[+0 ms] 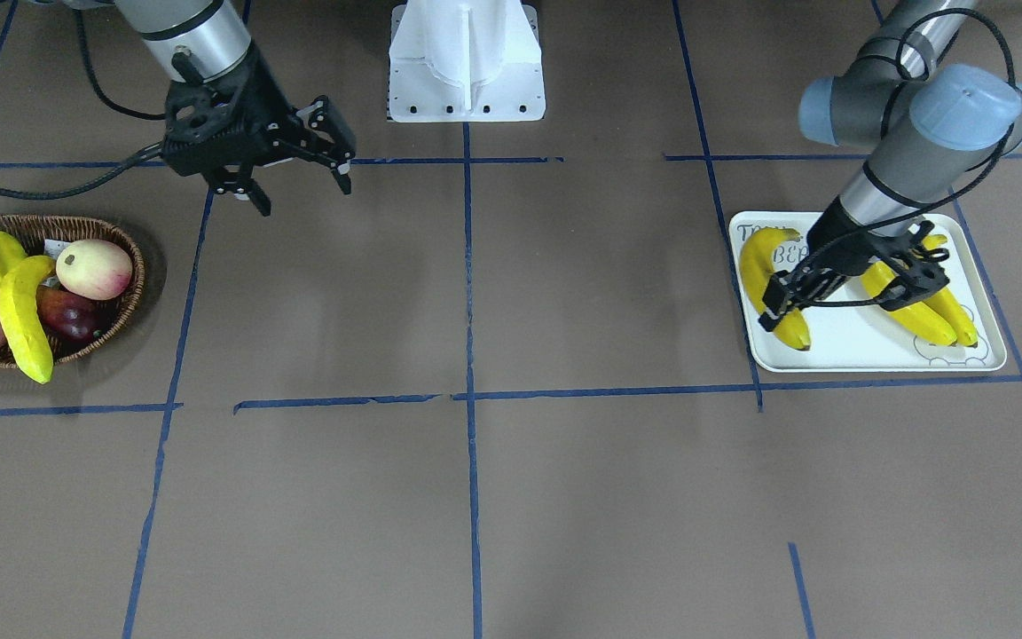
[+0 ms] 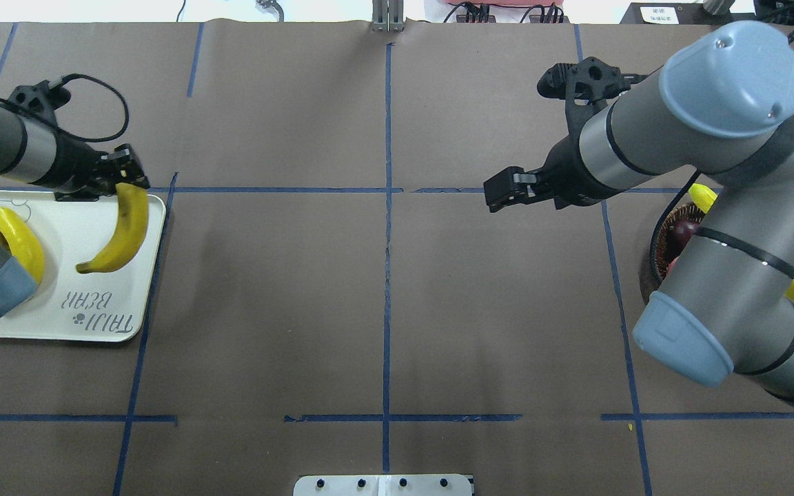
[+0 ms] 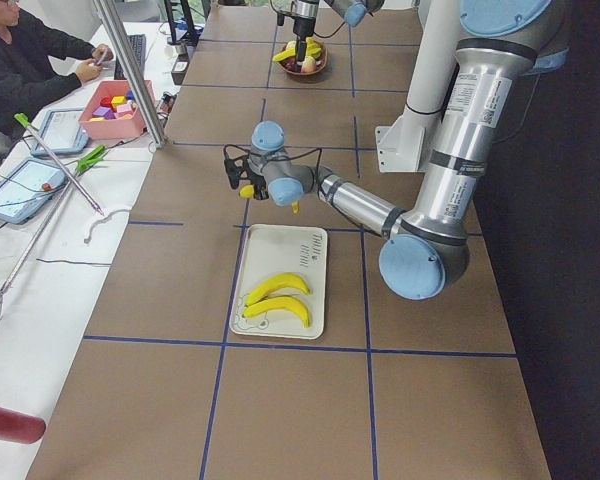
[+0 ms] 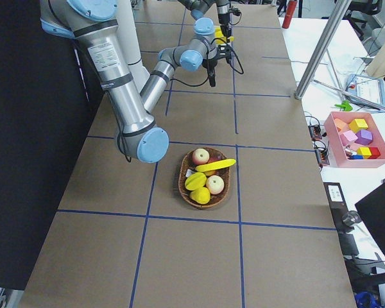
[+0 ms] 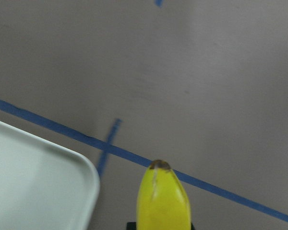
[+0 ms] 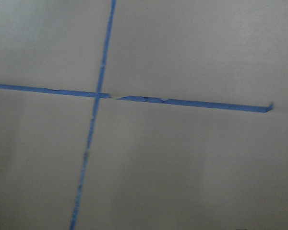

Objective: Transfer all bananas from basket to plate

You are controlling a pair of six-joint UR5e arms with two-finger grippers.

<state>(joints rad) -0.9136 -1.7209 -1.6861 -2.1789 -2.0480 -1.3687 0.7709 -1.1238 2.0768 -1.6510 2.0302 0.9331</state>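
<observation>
While the left gripper (image 2: pixel 128 178) clamps a dark-tipped, glossy, curved yellow banana (image 2: pixel 125 231) hanging over the plate (image 2: pixel 80 303), two bananas (image 3: pixel 277 288) lie flat there. Fourth banana (image 1: pixel 23 319) rests in the basket (image 1: pixel 129 306). Right gripper (image 1: pixel 300 193): fingers spread, empty.

1. From overhead, the right arm (image 2: pixel 735 275) hides most of the basket (image 2: pixel 648 279) from me.
2. My front camera's edge crops the basket's left end.
3. My left wrist camera catches only a banana (image 5: pixel 162 201) tip, cut off at the bottom.
</observation>
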